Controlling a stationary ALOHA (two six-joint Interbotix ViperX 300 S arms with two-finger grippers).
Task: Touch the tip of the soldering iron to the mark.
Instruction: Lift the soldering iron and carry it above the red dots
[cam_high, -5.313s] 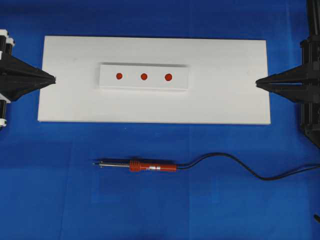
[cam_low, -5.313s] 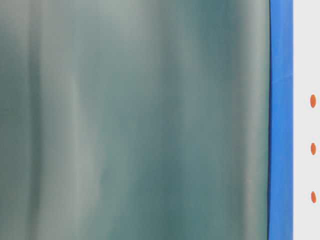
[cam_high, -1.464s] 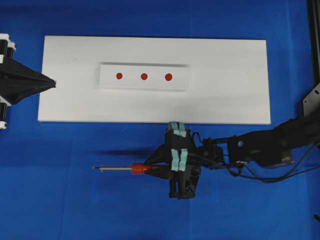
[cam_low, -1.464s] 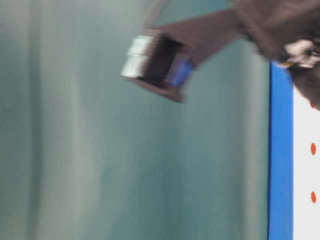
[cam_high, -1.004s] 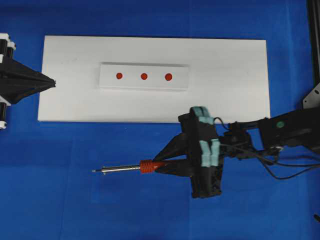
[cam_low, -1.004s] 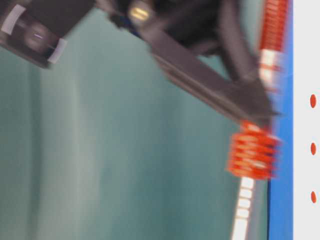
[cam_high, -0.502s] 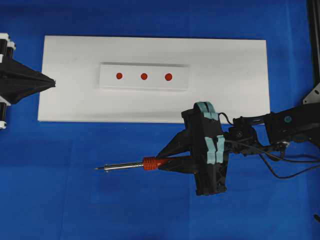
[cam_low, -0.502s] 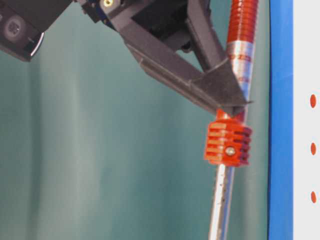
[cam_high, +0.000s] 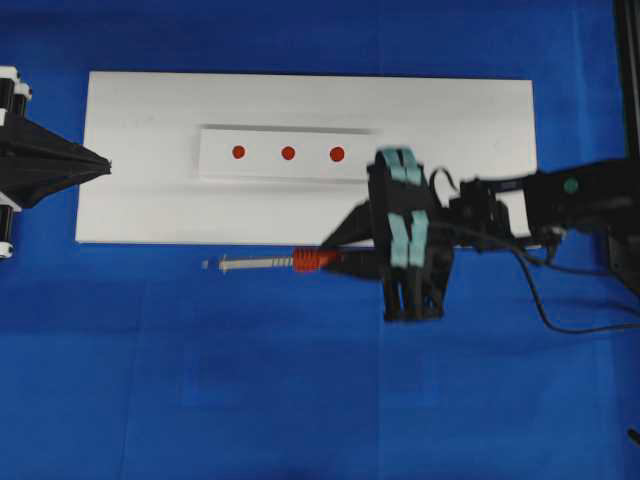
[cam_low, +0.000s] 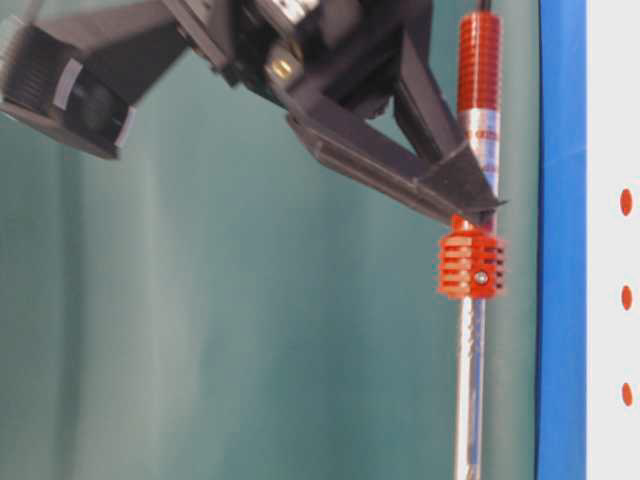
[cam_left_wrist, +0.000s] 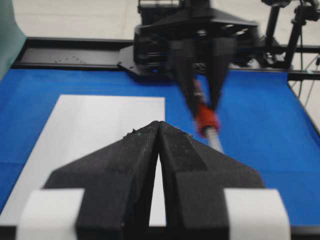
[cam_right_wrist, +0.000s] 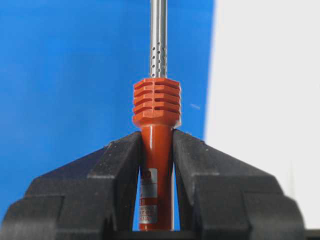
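The right gripper (cam_high: 345, 262) has its jaws squeezed on the soldering iron (cam_high: 300, 262), held up over the blue worktop (cam_high: 300, 400), just beside the white board (cam_high: 450, 120). The left gripper (cam_high: 108, 163) has its jaws shut on nothing. The long thin tip could wobble and miss the red mark (cam_high: 337, 154), or bump the board's edge if it comes in too low.

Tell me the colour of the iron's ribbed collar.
Red-orange ribbed collar on the soldering iron; clearest in the right wrist view.

White board (cam_high: 450, 110) on blue table (cam_high: 250, 400)
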